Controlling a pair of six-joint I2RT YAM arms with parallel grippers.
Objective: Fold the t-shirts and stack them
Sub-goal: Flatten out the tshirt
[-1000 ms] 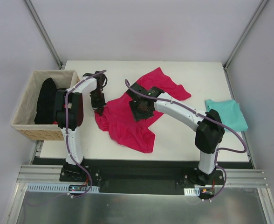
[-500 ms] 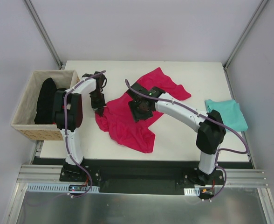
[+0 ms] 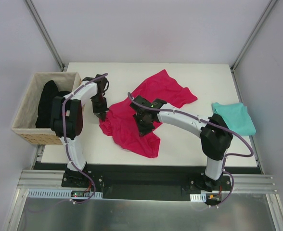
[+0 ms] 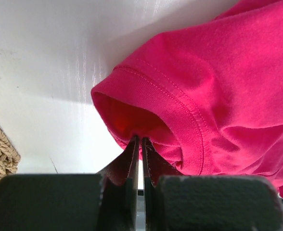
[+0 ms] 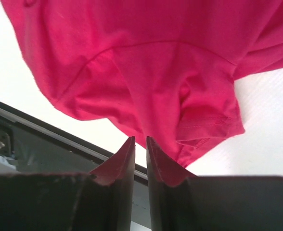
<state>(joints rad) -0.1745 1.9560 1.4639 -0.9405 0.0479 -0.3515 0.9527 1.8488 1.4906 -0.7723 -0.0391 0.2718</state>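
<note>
I see the pink shirt (image 3: pixel 163 91) lying crumpled in the middle of the table (image 3: pixel 204 77), with the teal shirt (image 3: pixel 235 118) folded at the right edge. My left gripper (image 4: pixel 137 139) is clamped on the pink shirt's sleeve hem. My right gripper (image 5: pixel 140 139) pinches a fold nearer its middle.

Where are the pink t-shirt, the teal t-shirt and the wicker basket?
pink t-shirt (image 3: pixel 168 89): top view, far spread part.
teal t-shirt (image 3: pixel 235 119): top view, cloth middle.
wicker basket (image 3: pixel 38 137): top view, near wall.
</note>
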